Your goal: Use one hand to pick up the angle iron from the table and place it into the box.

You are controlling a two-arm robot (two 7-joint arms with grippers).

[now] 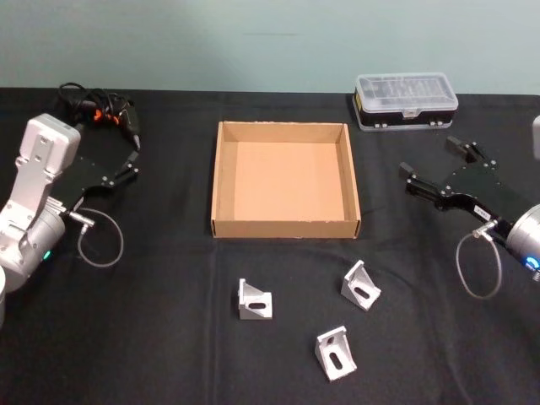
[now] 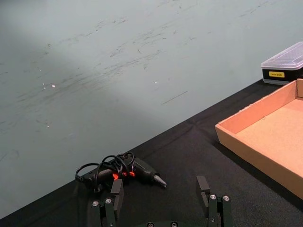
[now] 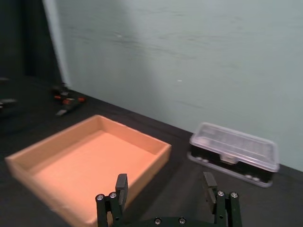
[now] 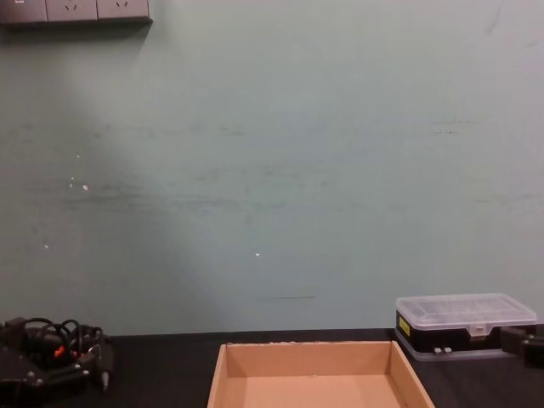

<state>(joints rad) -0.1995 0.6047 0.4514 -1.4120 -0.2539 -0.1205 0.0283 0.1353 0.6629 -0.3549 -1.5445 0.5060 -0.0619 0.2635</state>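
Three silver angle irons lie on the black table [image 1: 152, 337] in front of the box: one on the left [image 1: 254, 300], one on the right [image 1: 361, 285], one nearest me [image 1: 336, 353]. The tan cardboard box [image 1: 285, 226] sits mid-table, also seen in the wrist views [image 2: 246, 113] [image 3: 71, 189] and the chest view [image 4: 306, 347]; its floor shows bare cardboard. My left gripper [image 1: 133, 156] [image 2: 160, 185] hovers open to the left of the box. To the right of the box my right gripper [image 1: 430, 156] [image 3: 165, 181] is open too. Neither touches an angle iron.
A black case with a clear lid [image 1: 407, 99] [image 3: 234, 153] [image 4: 466, 323] stands at the back right. A black tool with a coiled cable [image 1: 97, 110] [image 2: 123, 171] lies at the back left, just beyond the left gripper. A teal wall rises behind the table.
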